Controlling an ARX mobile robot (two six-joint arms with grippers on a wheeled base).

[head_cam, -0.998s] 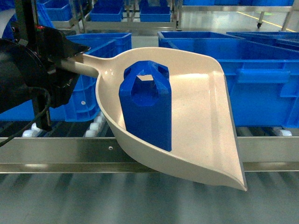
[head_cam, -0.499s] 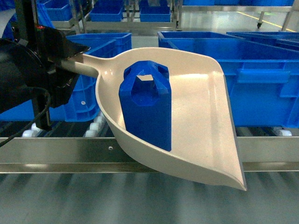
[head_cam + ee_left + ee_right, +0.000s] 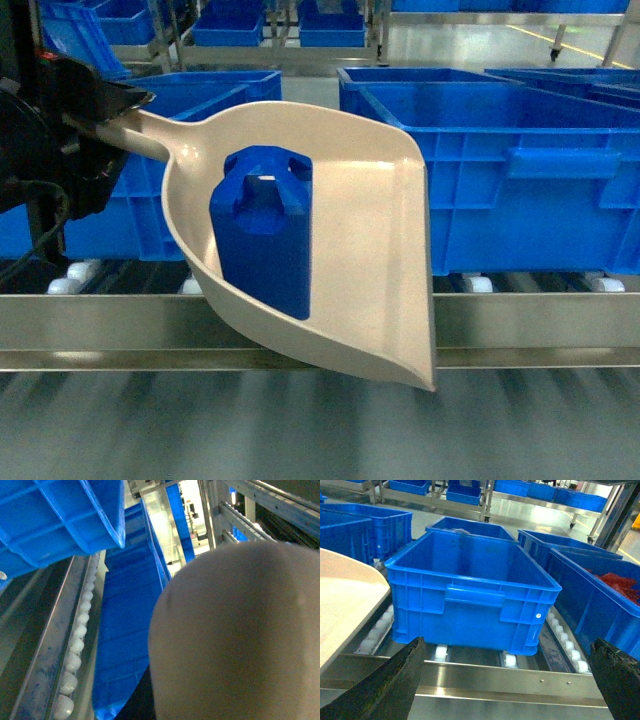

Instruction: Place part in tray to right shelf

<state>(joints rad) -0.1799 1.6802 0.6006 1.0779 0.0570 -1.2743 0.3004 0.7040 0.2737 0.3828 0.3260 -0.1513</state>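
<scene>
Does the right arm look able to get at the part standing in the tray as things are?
Probably yes. The right tool is open and empty. The part stands exposed in the tray, which the left tool holds by its handle; nothing covers it.

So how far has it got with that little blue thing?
Done: the part already stands upright in the tray. In hand: the left gripper holds the tray's handle, keeping it in the air in front of the shelf rail. Left: getting the part onto the shelf by the crates. The right gripper is open and empty.
</scene>
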